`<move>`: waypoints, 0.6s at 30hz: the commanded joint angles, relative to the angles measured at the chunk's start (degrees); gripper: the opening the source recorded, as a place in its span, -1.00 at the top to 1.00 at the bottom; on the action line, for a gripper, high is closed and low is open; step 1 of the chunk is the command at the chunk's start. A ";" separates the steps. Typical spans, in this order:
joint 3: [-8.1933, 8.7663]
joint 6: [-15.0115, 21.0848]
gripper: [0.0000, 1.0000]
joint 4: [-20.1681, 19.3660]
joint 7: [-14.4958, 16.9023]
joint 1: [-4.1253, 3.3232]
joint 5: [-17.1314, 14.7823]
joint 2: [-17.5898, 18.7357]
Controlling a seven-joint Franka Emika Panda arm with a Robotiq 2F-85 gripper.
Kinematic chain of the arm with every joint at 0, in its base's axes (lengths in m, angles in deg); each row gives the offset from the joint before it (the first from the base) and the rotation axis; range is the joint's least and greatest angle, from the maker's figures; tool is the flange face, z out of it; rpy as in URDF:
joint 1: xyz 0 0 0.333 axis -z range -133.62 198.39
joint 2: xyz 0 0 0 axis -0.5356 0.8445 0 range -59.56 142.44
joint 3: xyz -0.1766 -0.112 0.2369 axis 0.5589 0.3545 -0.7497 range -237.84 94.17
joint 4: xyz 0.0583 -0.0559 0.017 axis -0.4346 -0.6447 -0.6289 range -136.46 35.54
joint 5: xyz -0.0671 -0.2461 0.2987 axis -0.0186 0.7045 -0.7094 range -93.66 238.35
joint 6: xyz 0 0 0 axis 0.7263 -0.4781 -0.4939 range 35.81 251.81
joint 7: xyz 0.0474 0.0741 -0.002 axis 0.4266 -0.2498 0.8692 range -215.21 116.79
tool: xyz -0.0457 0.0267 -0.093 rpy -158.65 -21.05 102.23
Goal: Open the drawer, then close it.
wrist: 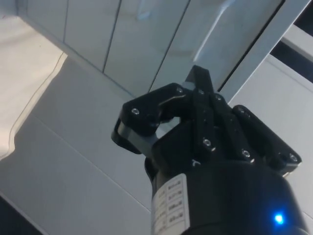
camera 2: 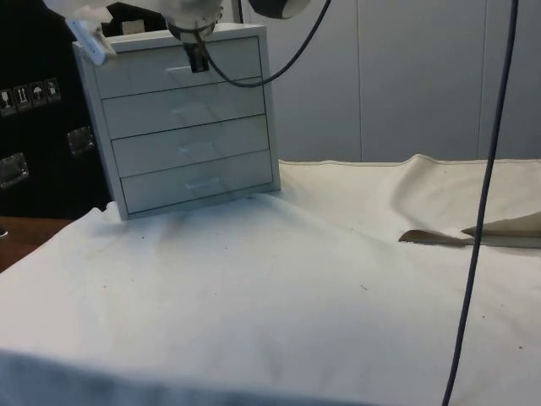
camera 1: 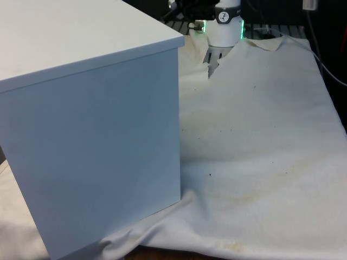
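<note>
Look at your gripper (camera 2: pixel 197 61) first. In the wrist view its two black fingers (wrist: pixel 201 87) are pressed together at the tips, so the gripper (wrist: pixel 199 81) is closed, and you can see nothing held between them. The tips point at a white drawer front and sit very close to it (you cannot tell if they touch it).

In the side view the gripper hangs right in front of the top drawer (camera 2: pixel 177 68), near its middle, up by the top edge. The white arm (camera 2: pixel 190 13) comes in from above it.

The top drawer belongs to a white chest of drawers (camera 2: pixel 190 118). It has four drawers, one above the other, and all four look pushed in flat. The chest stands on the white cloth (camera 2: pixel 279 304), at the side view's left, far back on the table.

In the front view the chest of drawers (camera 1: pixel 92 135) is big and close, at the front view's left, and it turns a plain blank side to you. The arm's white base (camera 1: pixel 225 24) stands behind it.

A black cable (camera 2: pixel 482 194) hangs down at the side view's right. The cloth has a folded-up edge (camera 2: pixel 456 237) there too (and some small dark specks).
</note>
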 commanded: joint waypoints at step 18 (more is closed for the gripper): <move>-5.44 -5.90 1.00 -3.72 -4.76 -0.11 0.69 -3.84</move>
